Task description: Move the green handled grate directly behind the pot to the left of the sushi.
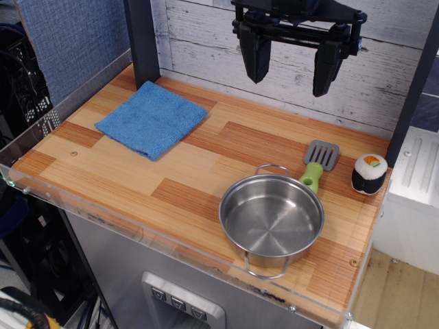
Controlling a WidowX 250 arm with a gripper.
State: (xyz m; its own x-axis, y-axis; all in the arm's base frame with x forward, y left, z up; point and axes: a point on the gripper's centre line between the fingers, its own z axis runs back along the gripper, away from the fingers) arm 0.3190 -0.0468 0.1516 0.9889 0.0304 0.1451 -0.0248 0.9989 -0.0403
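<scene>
The green handled grate (317, 164) lies on the wooden counter just behind the pot, its slotted grey head pointing back and its lime-green handle touching the pot's rim. The pot (271, 218) is a shiny steel pan at the front right, with one loop handle at the back and one at the front. The sushi (369, 173) stands upright at the right edge, to the right of the grate. My gripper (291, 68) hangs high above the back of the counter, open and empty, its two black fingers wide apart.
A folded blue cloth (152, 118) lies at the back left. A clear acrylic lip (103, 212) runs along the counter's front edge. A white plank wall (206, 41) stands behind, with dark posts at the left and right.
</scene>
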